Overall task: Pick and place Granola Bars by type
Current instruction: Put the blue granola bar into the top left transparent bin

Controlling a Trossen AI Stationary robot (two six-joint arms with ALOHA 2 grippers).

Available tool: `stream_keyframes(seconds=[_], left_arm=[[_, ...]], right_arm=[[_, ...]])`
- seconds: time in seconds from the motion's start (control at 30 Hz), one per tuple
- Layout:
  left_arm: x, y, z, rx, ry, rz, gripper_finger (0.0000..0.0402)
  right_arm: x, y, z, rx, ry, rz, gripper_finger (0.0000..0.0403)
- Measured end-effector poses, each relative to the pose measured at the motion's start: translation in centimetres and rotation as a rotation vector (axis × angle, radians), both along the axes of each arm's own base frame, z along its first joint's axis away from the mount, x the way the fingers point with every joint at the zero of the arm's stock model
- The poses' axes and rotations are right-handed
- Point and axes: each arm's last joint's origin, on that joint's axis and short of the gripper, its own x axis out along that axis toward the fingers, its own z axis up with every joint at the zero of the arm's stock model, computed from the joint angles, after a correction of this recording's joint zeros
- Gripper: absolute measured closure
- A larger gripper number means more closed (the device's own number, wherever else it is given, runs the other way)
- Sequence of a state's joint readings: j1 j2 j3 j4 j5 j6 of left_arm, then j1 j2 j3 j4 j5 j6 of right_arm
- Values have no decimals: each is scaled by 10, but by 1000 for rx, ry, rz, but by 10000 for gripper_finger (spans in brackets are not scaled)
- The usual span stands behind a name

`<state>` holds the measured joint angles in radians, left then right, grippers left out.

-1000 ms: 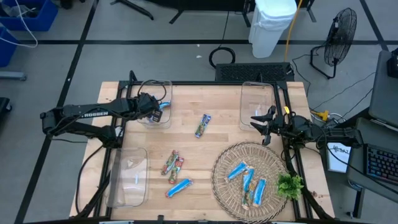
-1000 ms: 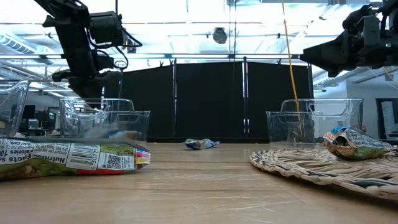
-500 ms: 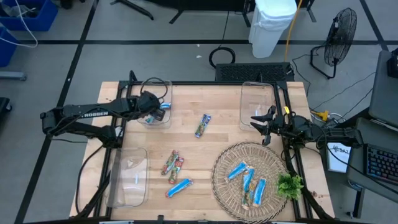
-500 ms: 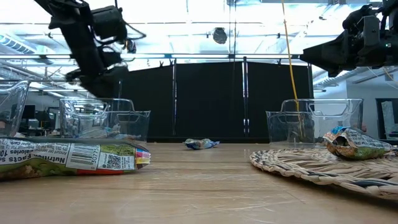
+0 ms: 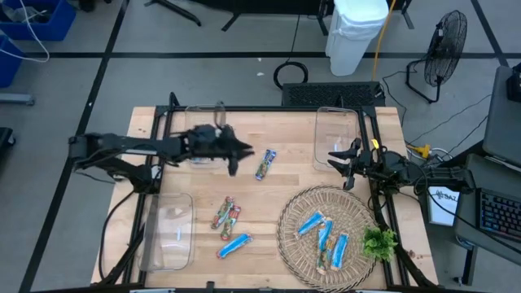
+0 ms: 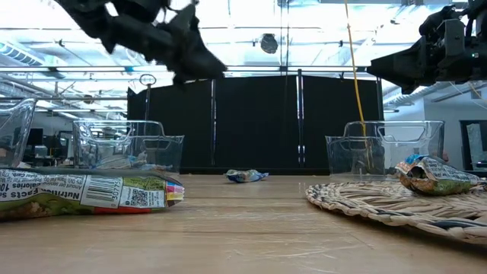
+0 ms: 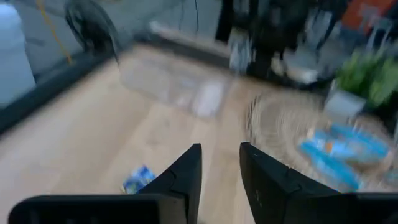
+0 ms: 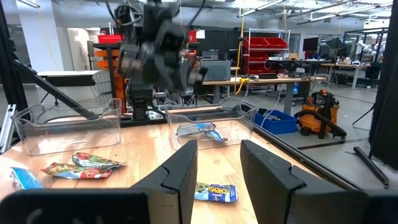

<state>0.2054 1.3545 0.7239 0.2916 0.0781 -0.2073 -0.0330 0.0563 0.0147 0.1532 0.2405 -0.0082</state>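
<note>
One bar [image 5: 265, 163] just beyond left jaws

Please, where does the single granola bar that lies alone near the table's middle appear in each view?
High view: the lone granola bar lies at the table's middle.
Low view: far off, picture centre.
Left wrist view: lower left, on bare wood.
Right wrist view: low, near centre.
Shared landmark: the wicker tray, absent only from the right wrist view.
</note>
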Motion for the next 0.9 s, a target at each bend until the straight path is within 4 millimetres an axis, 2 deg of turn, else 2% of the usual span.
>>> stream_keyframes(seconds=[0.1,0.3,0.43,0.63,0.8,0.9], left_arm=[[23,-3,-17,-18,106,-24,301],[71,-3,-34,-18,280,-65,317],[95,-3,-45,21,353,-74,330],[110,2,-77,66,508,11,354],[110,3,-98,43,576,28,371],[108,3,-101,22,609,41,380]], right_arm=[[0,0,1,-3,-8,-1,289],[0,0,1,-4,-15,-1,289],[0,0,1,-4,-14,0,289],[0,0,1,-4,-10,0,289],[0,0,1,-4,-6,0,289],[0,0,1,-3,-6,0,289]])
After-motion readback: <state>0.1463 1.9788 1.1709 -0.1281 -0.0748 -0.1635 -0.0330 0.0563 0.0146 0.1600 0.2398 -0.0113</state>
